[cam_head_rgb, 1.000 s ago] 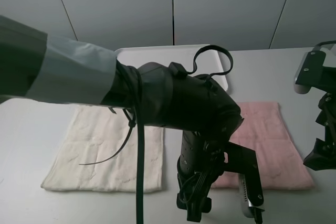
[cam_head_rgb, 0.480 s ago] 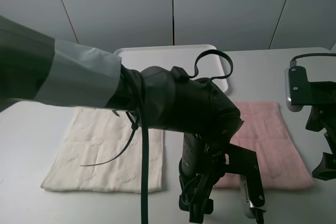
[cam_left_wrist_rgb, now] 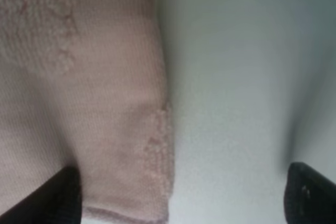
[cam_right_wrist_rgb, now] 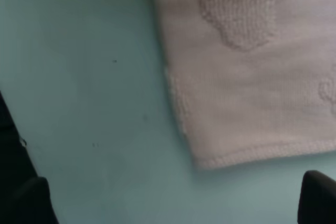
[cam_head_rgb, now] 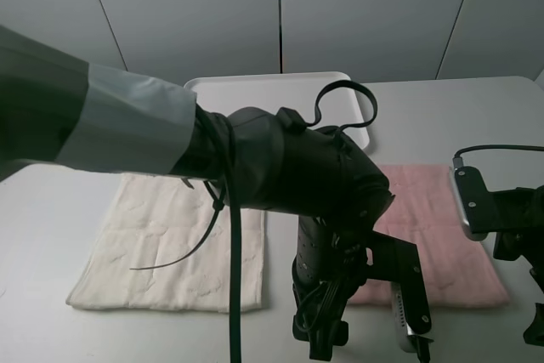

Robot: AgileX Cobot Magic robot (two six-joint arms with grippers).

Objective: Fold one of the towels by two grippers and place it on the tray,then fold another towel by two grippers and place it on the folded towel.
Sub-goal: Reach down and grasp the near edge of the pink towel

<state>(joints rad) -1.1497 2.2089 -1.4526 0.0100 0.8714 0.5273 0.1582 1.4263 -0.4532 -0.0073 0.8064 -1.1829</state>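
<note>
Lying flat on the table (cam_head_rgb: 442, 116) at the lower right of the high view, the pink towel (cam_head_rgb: 433, 218) has its near edge set crosswise: the left hand (cam_left_wrist_rgb: 184, 195), spread open, hangs over the lower-left corner, the right hand (cam_right_wrist_rgb: 172, 200), equally spread, over the lower-right

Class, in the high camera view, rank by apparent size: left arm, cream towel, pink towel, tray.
1. left arm, though nearness to the camera inflates it.
2. cream towel.
3. pink towel, partly hidden by the arm, so unsure against the cream one.
4. tray, farther back, partly covered.
</note>
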